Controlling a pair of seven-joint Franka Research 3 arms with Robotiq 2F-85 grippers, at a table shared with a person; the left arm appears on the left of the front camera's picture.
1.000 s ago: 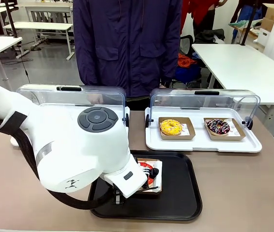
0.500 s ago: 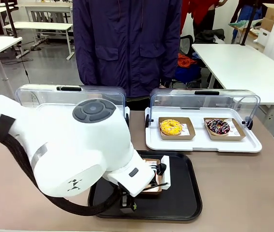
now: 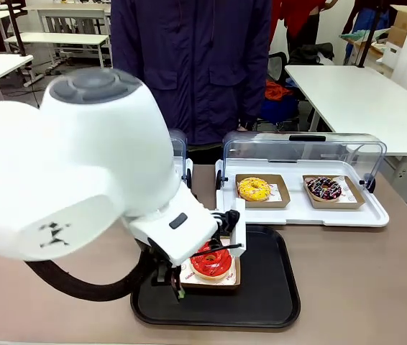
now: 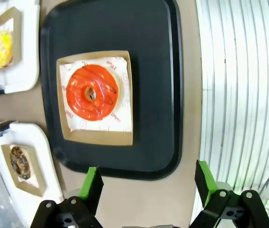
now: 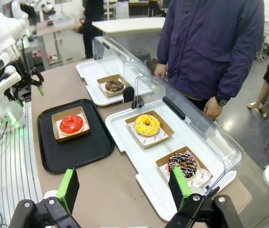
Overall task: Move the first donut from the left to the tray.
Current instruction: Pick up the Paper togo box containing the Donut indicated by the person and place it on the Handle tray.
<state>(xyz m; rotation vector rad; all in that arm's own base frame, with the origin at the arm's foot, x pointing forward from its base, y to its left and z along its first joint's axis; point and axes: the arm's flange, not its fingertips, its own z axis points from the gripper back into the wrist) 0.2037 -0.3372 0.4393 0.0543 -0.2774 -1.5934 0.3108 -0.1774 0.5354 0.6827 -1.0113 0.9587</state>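
The red-glazed donut [image 3: 211, 262] lies in its brown cardboard holder [image 3: 226, 282] on the black tray [image 3: 264, 298]. From above, in the left wrist view, the donut [image 4: 91, 92] sits in the holder on the tray [image 4: 156, 71], clear of my left gripper [image 4: 148, 190]. That gripper is open and holds nothing. Its bulky white arm [image 3: 81, 172] rises over the tray's left side. My right gripper [image 5: 124, 192] is open and empty, well back from the donut [image 5: 71, 124] and the tray [image 5: 77, 154].
A white tray with a raised clear lid [image 3: 304, 147] holds a yellow donut [image 3: 254, 189] and a sprinkled chocolate donut [image 3: 324, 188]. A second lidded tray holds a chocolate-brown donut [image 5: 114, 86]. A person in a dark jacket [image 3: 189, 65] stands at the far edge.
My left arm has lifted up and away from the tray, letting go of the holder. The red donut, half hidden before, now lies uncovered on the tray.
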